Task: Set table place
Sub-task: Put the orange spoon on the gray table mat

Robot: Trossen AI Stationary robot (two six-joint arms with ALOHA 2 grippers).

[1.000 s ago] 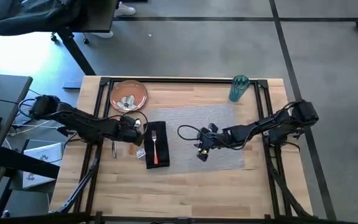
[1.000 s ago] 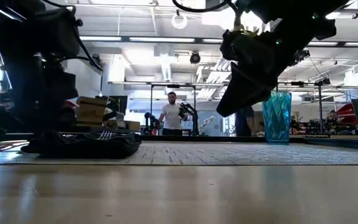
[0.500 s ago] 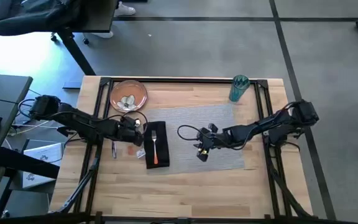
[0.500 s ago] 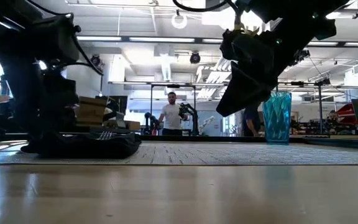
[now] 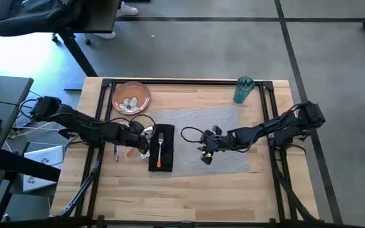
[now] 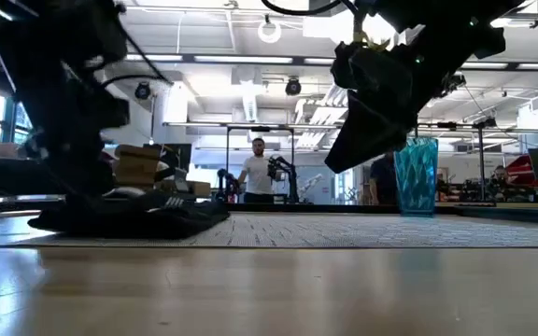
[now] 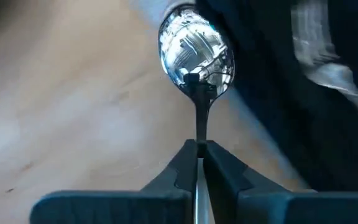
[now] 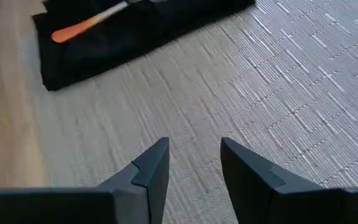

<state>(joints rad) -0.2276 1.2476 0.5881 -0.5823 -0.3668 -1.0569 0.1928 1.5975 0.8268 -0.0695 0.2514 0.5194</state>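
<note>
The place setting looked roughly half built. Nearest the front edge of the table (image 5: 189, 190), the grey placemat (image 5: 227, 136) already lay flat, and the black napkin (image 5: 160, 147) sat on its left end with 1 orange-handled fork (image 5: 159, 149) resting on top. The right gripper (image 5: 203, 154) hovered low over the middle of the placemat with its fingers spread and nothing between them, apparently waiting. Just left of the napkin, the left gripper (image 5: 146, 132) was clamped on the thin neck of a spoon (image 7: 195, 51), its bowl out in front beside the napkin's dark edge; judging by that, laying the spoon by the fork was the step in hand. Another piece of cutlery (image 5: 116, 151) lay on bare wood left of the napkin, not yet placed. Farther back, the orange-brown plate (image 5: 131, 97) stood off the placemat at the far left, with something pale on it that I could not identify, and the teal cup (image 5: 243, 90) stood at the far edge, just beyond the placemat's far right corner. Plate, and possibly cup, seemed left to move.
</note>
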